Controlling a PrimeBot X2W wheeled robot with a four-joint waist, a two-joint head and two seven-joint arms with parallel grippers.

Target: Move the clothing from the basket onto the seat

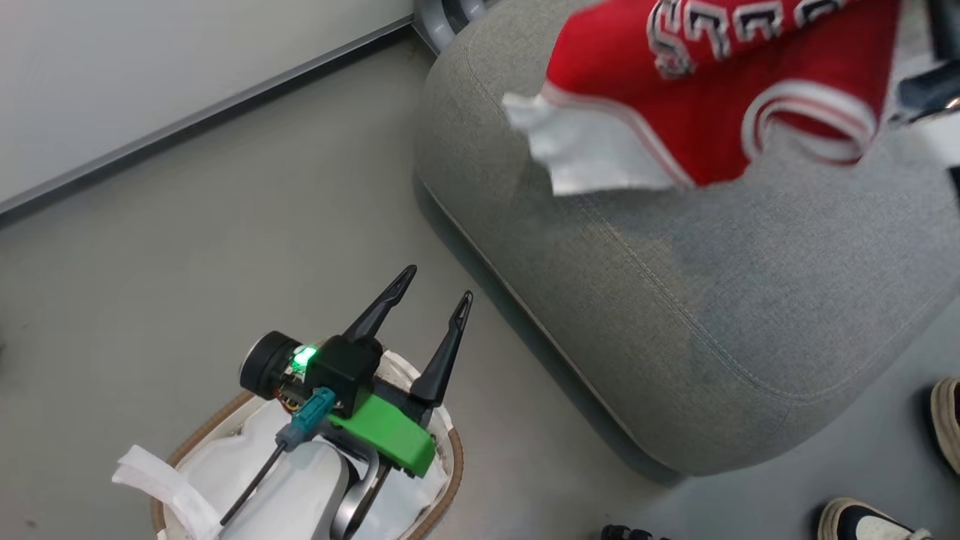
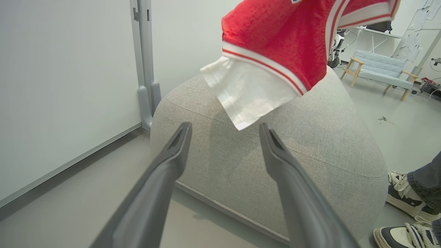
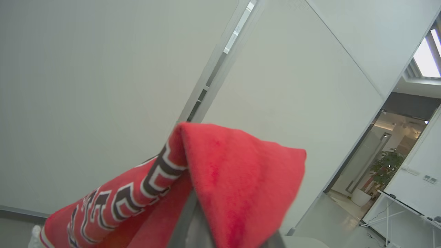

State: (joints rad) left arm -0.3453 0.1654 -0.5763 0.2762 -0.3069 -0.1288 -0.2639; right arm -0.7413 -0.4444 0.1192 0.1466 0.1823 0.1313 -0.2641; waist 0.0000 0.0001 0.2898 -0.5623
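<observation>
A red jersey (image 1: 712, 90) with black, white-edged lettering hangs in the air over the grey seat (image 1: 712, 315), not touching it. A white cloth (image 1: 592, 154) dangles from under its hem. In the right wrist view the jersey (image 3: 237, 179) drapes over my right gripper (image 3: 206, 203), which is shut on it with its fingertips hidden by the fabric. My left gripper (image 1: 439, 283) is open and holds nothing; it hovers above the basket (image 1: 452, 450), which has a white sheet inside. The left wrist view looks between its fingers (image 2: 172, 151) at the seat (image 2: 275, 155) and jersey (image 2: 275, 34).
A person's shoes (image 1: 862, 521) stand on the floor by the seat's near right corner, with a trouser leg (image 2: 427, 179) above them. A white wall with a grey post (image 2: 146, 69) runs behind the seat. A pale blue bench (image 2: 379, 69) stands far back.
</observation>
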